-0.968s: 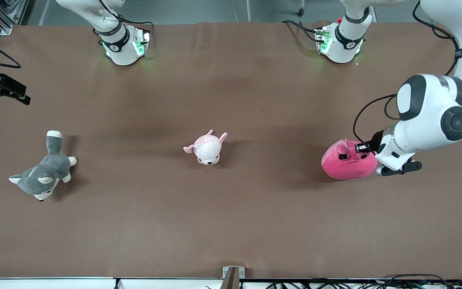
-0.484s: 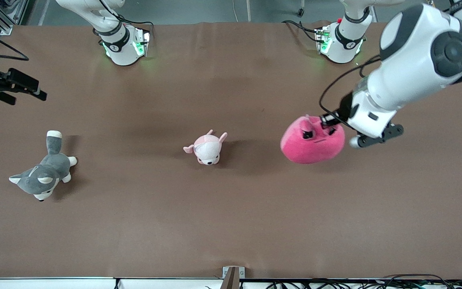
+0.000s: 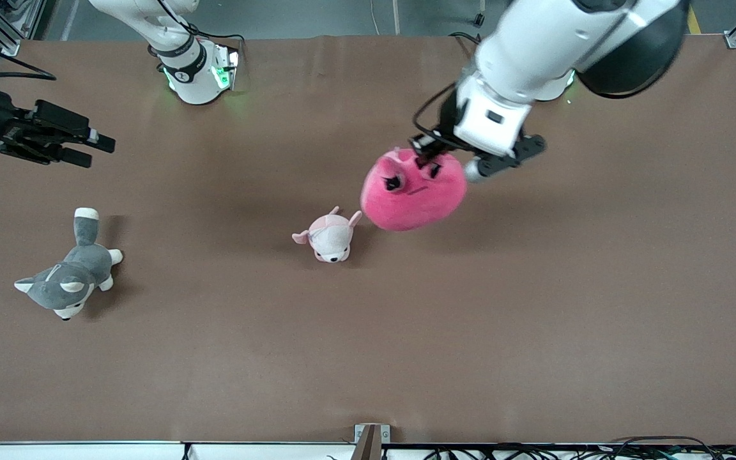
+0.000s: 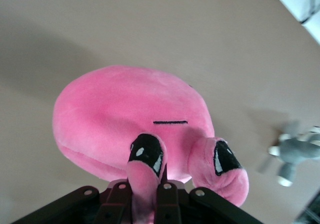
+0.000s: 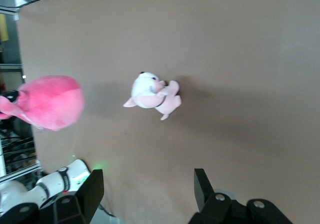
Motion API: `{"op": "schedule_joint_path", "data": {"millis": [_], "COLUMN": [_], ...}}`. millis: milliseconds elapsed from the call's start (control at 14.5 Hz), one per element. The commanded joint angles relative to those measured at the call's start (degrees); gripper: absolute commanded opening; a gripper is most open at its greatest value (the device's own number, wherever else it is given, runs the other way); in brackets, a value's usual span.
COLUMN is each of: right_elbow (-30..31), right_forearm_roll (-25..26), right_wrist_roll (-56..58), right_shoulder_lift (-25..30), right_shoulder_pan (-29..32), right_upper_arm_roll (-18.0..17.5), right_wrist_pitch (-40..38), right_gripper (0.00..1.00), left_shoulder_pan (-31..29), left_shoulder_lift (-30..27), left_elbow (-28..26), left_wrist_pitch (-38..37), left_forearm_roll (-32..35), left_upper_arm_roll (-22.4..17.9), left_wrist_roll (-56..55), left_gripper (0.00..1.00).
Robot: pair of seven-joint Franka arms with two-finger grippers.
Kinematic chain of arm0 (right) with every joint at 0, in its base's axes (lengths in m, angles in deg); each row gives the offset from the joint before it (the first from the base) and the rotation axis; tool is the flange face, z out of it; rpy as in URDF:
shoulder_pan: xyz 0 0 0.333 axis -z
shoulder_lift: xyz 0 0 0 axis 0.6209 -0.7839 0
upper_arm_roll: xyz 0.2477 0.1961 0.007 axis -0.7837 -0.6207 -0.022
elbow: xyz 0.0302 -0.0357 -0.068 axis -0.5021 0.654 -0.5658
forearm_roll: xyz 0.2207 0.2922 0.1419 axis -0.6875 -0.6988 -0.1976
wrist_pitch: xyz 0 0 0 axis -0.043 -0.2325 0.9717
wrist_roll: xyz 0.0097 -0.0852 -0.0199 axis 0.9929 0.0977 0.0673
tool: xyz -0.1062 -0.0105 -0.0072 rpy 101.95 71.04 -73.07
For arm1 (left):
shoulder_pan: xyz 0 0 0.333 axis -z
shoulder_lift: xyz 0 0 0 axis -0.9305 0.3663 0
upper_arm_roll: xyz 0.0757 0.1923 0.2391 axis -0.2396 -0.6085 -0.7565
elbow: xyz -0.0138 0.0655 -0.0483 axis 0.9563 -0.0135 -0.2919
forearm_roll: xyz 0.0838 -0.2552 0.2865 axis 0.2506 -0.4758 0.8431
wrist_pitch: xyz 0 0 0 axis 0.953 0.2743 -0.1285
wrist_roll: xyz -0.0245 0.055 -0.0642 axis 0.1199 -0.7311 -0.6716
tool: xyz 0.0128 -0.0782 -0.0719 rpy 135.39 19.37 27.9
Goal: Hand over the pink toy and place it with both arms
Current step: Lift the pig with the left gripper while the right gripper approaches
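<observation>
Pink toy (image 3: 414,191) is off the table, hanging in the air over the middle of the desk, somewhat toward the edge where the arm bases stand. In the front view its long axis runs slantwise, the lower end toward the right arm's end of the table and toward the front camera, the upper end up at the gripper; the face with dark eyes and the thin straight mouth line is turned up toward the front camera. Left gripper (image 3: 430,160) holds it from above: in the left wrist view the black fingers (image 4: 120,204) are drawn narrow and pinch a small pink ear or nub (image 4: 141,189) on the toy's upper side, just beside one glossy eye, with the body sagging below. The toy's lower end appears just above the small pale pink-and-white plush (image 3: 328,237), which lies on the table near the middle; contact cannot be told from the front view, though the right wrist view shows the two apart. Right gripper (image 3: 80,147) is over the desk's edge at the right arm's end, fingers spread wide (image 5: 201,186) and holding nothing, pointing toward the middle. A grey-and-white plush husky (image 3: 69,276) lies on the table (image 3: 534,332) near that same end, nearer the front camera than the right gripper's spot.
</observation>
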Motion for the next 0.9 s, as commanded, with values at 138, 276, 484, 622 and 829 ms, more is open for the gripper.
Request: {"op": "schedule_joint_path", "data": {"millis": [138, 276, 484, 622, 829], "right_elbow": [0.4, 0.4, 0.4, 0.9, 1.4], "right_forearm_roll": [-8.2, -12.2, -12.5, -11.5, -11.0], "right_wrist_roll": [-1.2, -1.1, -1.1, -1.0, -0.9], "right_shoulder_lift": [-1.0, -2.2, -2.4, -3.0, -4.6], "right_shoulder_pan": [-3.6, -5.0, -8.8, -12.5, -15.7], "right_upper_arm_roll": [-0.2, -0.2, -0.2, -0.1, -0.1], "right_wrist_pitch": [0.1, 0.7, 4.2, 7.4, 8.8], "right_gripper": [0.78, 0.78, 0.78, 0.78, 0.78], "left_shoulder_pan": [8.1, 9.7, 11.6, 11.6, 11.6], "left_shoulder_lift": [4.2, 5.1, 6.1, 6.1, 5.9], "left_elbow": [2.3, 2.2, 2.1, 2.1, 2.0], "left_wrist_pitch": [9.7, 11.1, 11.6, 11.6, 11.6], "left_forearm_roll": [-0.3, -0.1, 0.1, 0.1, 0.2], "left_upper_arm_roll": [-0.3, -0.4, -0.5, -0.5, -0.5], "left_wrist_roll": [-7.0, -7.3, -7.9, -7.9, -7.9], "left_gripper": [0.0, 0.0, 0.0, 0.0, 0.0]}}
